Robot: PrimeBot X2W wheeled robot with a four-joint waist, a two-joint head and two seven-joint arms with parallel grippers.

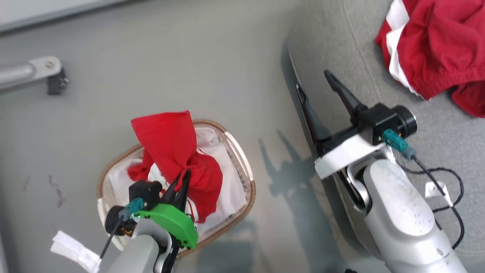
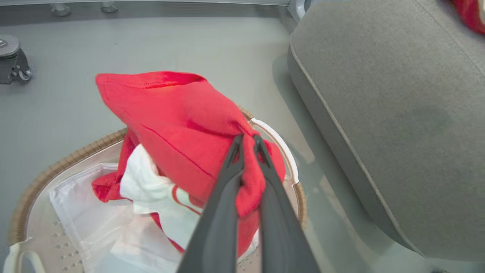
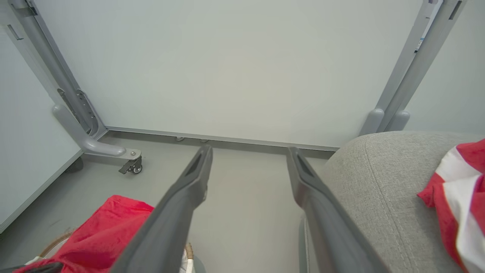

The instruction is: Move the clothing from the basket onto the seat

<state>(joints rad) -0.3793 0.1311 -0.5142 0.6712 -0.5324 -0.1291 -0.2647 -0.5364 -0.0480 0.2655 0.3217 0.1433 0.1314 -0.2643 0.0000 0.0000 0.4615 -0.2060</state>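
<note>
The left gripper (image 2: 249, 139) pinches a bright red cloth garment (image 2: 178, 121), perhaps partly raised, over the white perforated plastic basket (image 2: 75, 154); the right gripper (image 3: 249, 151) gapes wide.

I see smooth grey floor (image 1: 159, 64) running to a pale partition panel (image 3: 227, 64) at the far side; a grey castored foot (image 3: 110, 149) stands far left.
</note>
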